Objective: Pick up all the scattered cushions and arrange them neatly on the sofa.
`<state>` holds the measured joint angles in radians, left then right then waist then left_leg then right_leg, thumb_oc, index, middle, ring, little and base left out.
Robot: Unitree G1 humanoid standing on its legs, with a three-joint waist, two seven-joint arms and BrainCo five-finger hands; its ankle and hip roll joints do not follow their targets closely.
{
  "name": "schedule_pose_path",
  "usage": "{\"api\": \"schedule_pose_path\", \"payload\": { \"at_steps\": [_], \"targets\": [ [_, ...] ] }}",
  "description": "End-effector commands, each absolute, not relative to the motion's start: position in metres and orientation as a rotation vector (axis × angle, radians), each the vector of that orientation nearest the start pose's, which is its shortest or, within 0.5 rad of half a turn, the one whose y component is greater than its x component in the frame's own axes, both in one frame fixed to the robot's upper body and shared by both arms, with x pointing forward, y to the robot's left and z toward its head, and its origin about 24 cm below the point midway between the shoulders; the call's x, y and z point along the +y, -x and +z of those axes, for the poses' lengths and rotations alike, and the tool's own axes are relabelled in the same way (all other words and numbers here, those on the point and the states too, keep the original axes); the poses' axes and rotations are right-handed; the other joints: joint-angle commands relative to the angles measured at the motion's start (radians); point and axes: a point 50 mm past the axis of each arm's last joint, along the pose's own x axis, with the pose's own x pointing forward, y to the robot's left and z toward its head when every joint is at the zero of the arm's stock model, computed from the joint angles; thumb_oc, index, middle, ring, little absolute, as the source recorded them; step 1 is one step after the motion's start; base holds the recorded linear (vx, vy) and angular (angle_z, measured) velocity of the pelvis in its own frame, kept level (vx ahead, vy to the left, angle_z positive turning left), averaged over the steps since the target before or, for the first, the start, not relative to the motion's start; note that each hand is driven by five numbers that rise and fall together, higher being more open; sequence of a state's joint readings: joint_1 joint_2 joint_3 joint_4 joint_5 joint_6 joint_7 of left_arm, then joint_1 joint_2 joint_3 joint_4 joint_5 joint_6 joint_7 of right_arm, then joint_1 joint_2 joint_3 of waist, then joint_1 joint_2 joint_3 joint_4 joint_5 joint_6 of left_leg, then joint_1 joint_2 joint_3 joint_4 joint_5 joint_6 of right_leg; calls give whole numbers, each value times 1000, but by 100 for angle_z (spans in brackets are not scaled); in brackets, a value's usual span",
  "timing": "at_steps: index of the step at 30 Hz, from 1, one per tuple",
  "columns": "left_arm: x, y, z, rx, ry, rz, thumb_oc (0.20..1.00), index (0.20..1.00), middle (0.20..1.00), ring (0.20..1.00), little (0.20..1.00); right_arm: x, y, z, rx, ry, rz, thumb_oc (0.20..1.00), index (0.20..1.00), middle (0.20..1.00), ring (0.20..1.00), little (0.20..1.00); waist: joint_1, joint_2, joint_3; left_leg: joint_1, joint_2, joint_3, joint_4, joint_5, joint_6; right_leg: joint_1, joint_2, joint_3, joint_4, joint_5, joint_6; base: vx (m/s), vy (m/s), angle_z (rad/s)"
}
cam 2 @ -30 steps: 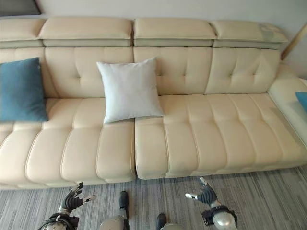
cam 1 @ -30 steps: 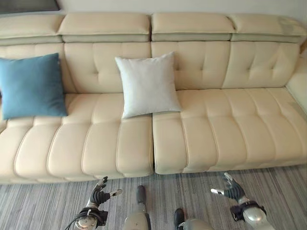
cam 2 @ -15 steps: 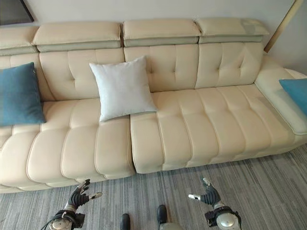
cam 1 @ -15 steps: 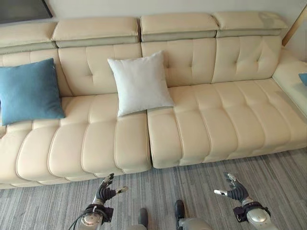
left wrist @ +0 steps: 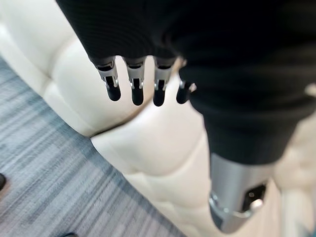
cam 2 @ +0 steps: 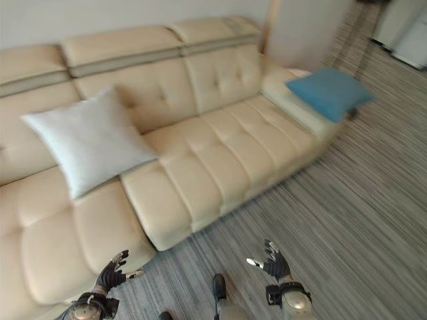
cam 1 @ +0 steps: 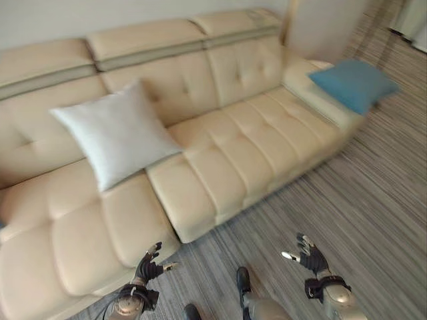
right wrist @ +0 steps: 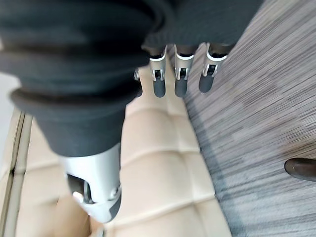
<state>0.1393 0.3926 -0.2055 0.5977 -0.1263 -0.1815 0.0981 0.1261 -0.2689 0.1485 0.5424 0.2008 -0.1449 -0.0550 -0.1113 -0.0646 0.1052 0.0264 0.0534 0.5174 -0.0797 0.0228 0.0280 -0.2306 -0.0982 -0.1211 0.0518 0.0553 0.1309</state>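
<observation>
A white cushion [cam 1: 113, 133] leans upright against the back of the cream sofa [cam 1: 253, 143], left of its middle. A blue cushion [cam 1: 353, 81] lies on the sofa's far right end section. My left hand [cam 1: 148, 268] hangs low in front of the sofa's front edge, fingers relaxed and holding nothing; its fingers [left wrist: 134, 88] show over the seat edge in the left wrist view. My right hand [cam 1: 308, 255] hovers over the carpet, open and empty, with its fingers [right wrist: 178, 79] showing above the striped floor in the right wrist view.
Grey striped carpet [cam 1: 360, 200] spreads in front of and to the right of the sofa. A pale wall or panel [cam 1: 320, 23] rises behind the sofa's right end. A dark shoe tip [right wrist: 301, 169] sits on the carpet in the right wrist view.
The camera has swung to the right: the blue cushion at the sofa's left has left the picture and the blue one at the right end has come in. Both hands stay low and empty.
</observation>
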Motion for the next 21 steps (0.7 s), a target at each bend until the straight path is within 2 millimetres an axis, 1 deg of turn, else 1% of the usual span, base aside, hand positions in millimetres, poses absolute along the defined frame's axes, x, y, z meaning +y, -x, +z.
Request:
{"api": "schedule_pose_path", "payload": {
  "at_steps": [1, 2, 3, 4, 5, 6, 7, 8, 9, 10, 11, 12, 13, 14, 15, 16, 17, 18, 19, 21],
  "targets": [
    [235, -179, -72, 481, -362, -13, 1000, 1000, 1000, 1000, 1000, -221, -198, -63, 421, 142, -79, 1000, 1000, 1000, 1000, 1000, 31, 27, 10, 6, -2, -126, 43, -102, -45, 86, -56, -175, 70, -63, 34, 132, -59, -149],
    [234, -180, -72, 479, -350, -16, 1000, 1000, 1000, 1000, 1000, -219, -200, -60, 409, 151, -63, 1000, 1000, 1000, 1000, 1000, 35, 24, 7, 14, 1, -88, 48, -104, -47, 96, -70, -233, 65, -57, 35, 192, -120, -185],
    [233, -179, -72, 485, -341, -18, 1000, 1000, 1000, 1000, 1000, -217, -203, -59, 404, 157, -50, 1000, 1000, 1000, 1000, 1000, 40, 26, 5, 32, 10, -39, 59, -112, -47, 59, -102, -318, 129, -36, 38, 117, -161, -209],
    [232, -178, -73, 491, -342, -23, 1000, 1000, 1000, 1000, 1000, -215, -203, -59, 402, 162, -44, 1000, 1000, 1000, 1000, 1000, 43, 30, 7, 46, 16, -8, 67, -120, -48, 34, -128, -373, 178, -16, 43, 168, -173, -153],
    [231, -177, -74, 497, -341, -34, 1000, 1000, 1000, 1000, 1000, -215, -202, -59, 402, 161, -42, 1000, 1000, 1000, 1000, 1000, 37, 32, 7, 53, 18, -3, 74, -129, -48, 22, -133, -380, 193, -30, 40, 170, -209, -165],
    [227, -179, -75, 499, -348, -58, 1000, 1000, 1000, 1000, 1000, -217, -200, -59, 403, 162, -43, 1000, 1000, 1000, 1000, 1000, 17, 28, 4, 59, 20, 0, 91, -140, -53, 31, -120, -354, 158, -48, 39, 201, -252, -134],
    [225, -177, -78, 509, -351, -72, 1000, 1000, 1000, 1000, 1000, -219, -195, -62, 419, 153, -55, 1000, 1000, 1000, 1000, 1000, -1, 27, -3, 66, 30, 6, 112, -146, -68, 44, -103, -326, 122, -50, 34, 211, -275, -65],
    [222, -178, -78, 503, -349, -85, 1000, 1000, 1000, 1000, 1000, -223, -193, -62, 426, 157, -68, 1000, 1000, 1000, 1000, 1000, -6, 28, -6, 58, 47, 11, 165, -144, -79, 65, -90, -313, 89, -55, 28, 207, -280, 24],
    [218, -179, -77, 495, -341, -102, 1000, 1000, 1000, 1000, 1000, -227, -191, -62, 425, 164, -76, 1000, 1000, 1000, 1000, 1000, -7, 25, -1, 34, 73, 10, 251, -129, -92, 95, -71, -296, 55, -64, 13, 186, -287, 44],
    [215, -180, -78, 492, -327, -106, 1000, 1000, 1000, 1000, 1000, -230, -191, -60, 420, 172, -82, 1000, 1000, 1000, 1000, 1000, -6, 20, 8, 2, 101, -11, 348, -105, -110, 123, -49, -275, 30, -72, -6, 170, -299, 0],
    [213, -180, -79, 494, -312, -102, 1000, 1000, 1000, 1000, 1000, -234, -191, -59, 417, 178, -88, 1000, 1000, 1000, 1000, 1000, 1, 21, 16, -30, 121, -56, 425, -71, -130, 143, -24, -255, 10, -82, -23, 112, -211, -40],
    [212, -181, -79, 494, -311, -102, 1000, 1000, 1000, 1000, 1000, -234, -191, -59, 417, 178, -89, 1000, 1000, 1000, 1000, 1000, 2, 23, 17, -34, 127, -59, 434, -72, -135, 145, -19, -256, 7, -82, -26, 108, -158, -53],
    [210, -180, -80, 498, -305, -100, 1000, 1000, 1000, 1000, 1000, -236, -192, -59, 419, 183, -90, 1000, 1000, 1000, 1000, 1000, 9, 21, 22, -64, 126, -110, 469, -55, -139, 157, -6, -240, -6, -88, -37, 115, -114, -52],
    [208, -180, -81, 498, -301, -101, 1000, 1000, 1000, 1000, 1000, -236, -192, -58, 419, 190, -86, 1000, 1000, 1000, 1000, 1000, 23, 15, 28, -104, 100, -174, 480, -65, -130, 173, 3, -216, -24, -92, -42, 103, -123, -65],
    [207, -179, -82, 500, -299, -102, 1000, 1000, 1000, 1000, 1000, -235, -193, -57, 416, 195, -76, 1000, 1000, 1000, 1000, 1000, 34, 0, 34, -148, 62, -218, 466, -61, -105, 173, -3, -201, -29, -78, -49, 120, -79, -48],
    [206, -177, -83, 504, -300, -104, 1000, 1000, 1000, 1000, 1000, -234, -193, -57, 415, 204, -70, 1000, 1000, 1000, 1000, 1000, 43, -8, 35, -180, 40, -256, 443, -79, -94, 183, -2, -178, -31, -84, -46, 122, -36, -62],
    [205, -176, -83, 507, -300, -108, 1000, 1000, 1000, 1000, 1000, -235, -192, -57, 417, 209, -67, 1000, 1000, 1000, 1000, 1000, 48, -9, 34, -188, 33, -274, 409, -88, -86, 190, 1, -163, -31, -90, -44, 219, -17, -48],
    [205, -175, -84, 511, -304, -108, 1000, 1000, 1000, 1000, 1000, -236, -192, -57, 417, 218, -70, 1000, 1000, 1000, 1000, 1000, 56, -12, 36, -213, 27, -298, 376, -87, -83, 200, 6, -144, -28, -101, -43, 316, -11, -94],
    [204, -173, -85, 518, -307, -114, 1000, 1000, 1000, 1000, 1000, -238, -190, -58, 425, 223, -76, 1000, 1000, 1000, 1000, 1000, 73, -7, 39, -253, 16, -350, 306, -40, -85, 225, 29, -115, -26, -120, -44, 343, -10, -79],
    [204, -171, -85, 521, -302, -108, 1000, 1000, 1000, 1000, 1000, -239, -190, -60, 432, 227, -81, 1000, 1000, 1000, 1000, 1000, 90, 3, 44, -276, 6, -397, 228, 22, -96, 250, 53, -86, -26, -140, -46, 311, 21, -57]
  ]
}}
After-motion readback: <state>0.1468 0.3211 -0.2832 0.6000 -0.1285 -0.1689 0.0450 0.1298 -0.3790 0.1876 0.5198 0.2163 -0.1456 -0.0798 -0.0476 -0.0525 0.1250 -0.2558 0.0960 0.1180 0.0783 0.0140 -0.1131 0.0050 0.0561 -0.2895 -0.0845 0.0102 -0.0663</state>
